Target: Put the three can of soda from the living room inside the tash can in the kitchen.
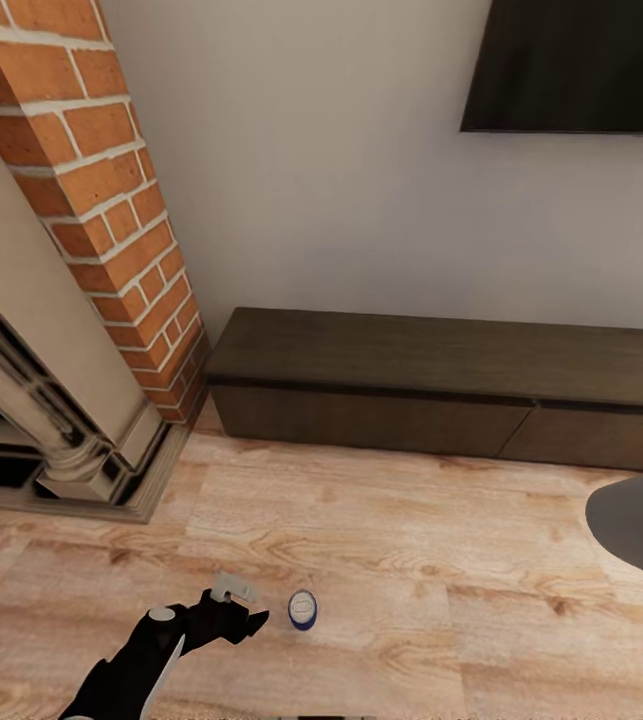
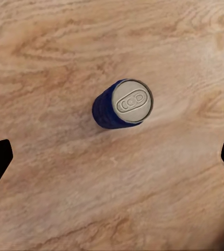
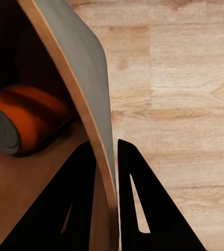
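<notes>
A blue soda can (image 1: 302,609) is seen upright on the wood floor (image 1: 381,540) just right of the spread left gripper (image 1: 246,600), while the bin rim (image 3: 91,120), an orange can (image 3: 23,120) inside, is pinched by the right gripper (image 3: 107,157).

A blue can (image 2: 121,104) with a silver top stands on pale grained wood floor (image 1: 381,560), an orange can (image 3: 25,117) lies in the grey, orange-brown-lined bin (image 3: 85,73), beside red brick fireplace (image 1: 111,170), dark brown cabinet (image 1: 441,380) and black screen (image 1: 576,65).
</notes>
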You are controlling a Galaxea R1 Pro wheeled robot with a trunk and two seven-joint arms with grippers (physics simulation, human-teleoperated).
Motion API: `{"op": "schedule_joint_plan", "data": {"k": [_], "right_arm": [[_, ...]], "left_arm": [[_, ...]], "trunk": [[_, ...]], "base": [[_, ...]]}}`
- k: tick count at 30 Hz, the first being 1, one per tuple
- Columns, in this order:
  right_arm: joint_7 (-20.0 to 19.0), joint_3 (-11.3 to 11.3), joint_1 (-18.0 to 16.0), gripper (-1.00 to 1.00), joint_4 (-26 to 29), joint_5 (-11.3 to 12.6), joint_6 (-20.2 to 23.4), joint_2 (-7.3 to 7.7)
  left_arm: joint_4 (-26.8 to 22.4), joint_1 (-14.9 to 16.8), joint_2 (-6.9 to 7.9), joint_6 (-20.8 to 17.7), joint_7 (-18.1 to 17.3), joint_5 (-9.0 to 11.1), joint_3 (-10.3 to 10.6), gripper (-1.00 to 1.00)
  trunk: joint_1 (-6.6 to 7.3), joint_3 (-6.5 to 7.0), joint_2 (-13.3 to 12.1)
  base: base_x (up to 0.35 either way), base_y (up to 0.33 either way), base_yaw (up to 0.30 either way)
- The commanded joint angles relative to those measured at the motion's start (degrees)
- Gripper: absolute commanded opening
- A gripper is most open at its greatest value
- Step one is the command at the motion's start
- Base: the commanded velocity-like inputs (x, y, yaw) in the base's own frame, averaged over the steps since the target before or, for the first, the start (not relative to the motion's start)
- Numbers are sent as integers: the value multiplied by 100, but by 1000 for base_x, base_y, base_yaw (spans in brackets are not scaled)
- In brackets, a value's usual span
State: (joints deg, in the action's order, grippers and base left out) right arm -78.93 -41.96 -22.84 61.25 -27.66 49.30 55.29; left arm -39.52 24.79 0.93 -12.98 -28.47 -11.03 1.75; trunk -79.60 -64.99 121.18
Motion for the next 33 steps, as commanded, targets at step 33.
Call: {"op": "schedule_joint_plan", "data": {"k": [33], "right_arm": [[-8,295,-17,-100,2,9,196,19]], "left_arm": [[-255,412,-484,-536,-412,51,62,100]], "trunk": [[-87,-366,161]], "base": [[0,0,0]]}}
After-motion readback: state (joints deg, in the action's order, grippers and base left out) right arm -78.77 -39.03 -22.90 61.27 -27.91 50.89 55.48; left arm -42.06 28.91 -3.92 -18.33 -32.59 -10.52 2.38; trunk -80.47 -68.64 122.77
